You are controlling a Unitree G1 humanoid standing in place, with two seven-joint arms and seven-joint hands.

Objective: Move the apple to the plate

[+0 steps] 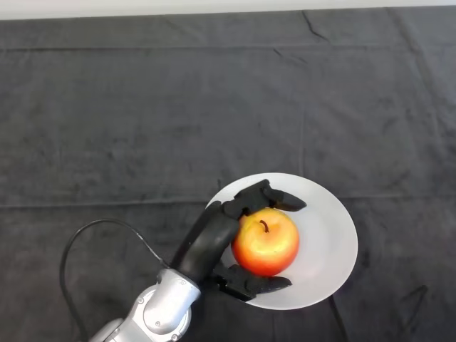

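Placement step: left hand (pixel 214 239) curled round apple (pixel 265 241), apple over plate (pixel 331 246) centre-left. Next move, by est.: open fingers, retract w/o rolling fruit off plate.

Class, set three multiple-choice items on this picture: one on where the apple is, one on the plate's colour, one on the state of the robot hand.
1. The apple is: A over the plate; B on bare cloth; C at the table's far edge.
2. The plate is: A black; B white; C green.
3. The robot hand is: A flat on the cloth; B curled round the apple; C nowhere near the apple.

Answers: 1 A, white rim shows around the apple. 2 B, it stands out pale against the dark cloth. 3 B, fingers and thumb wrap both of its sides.
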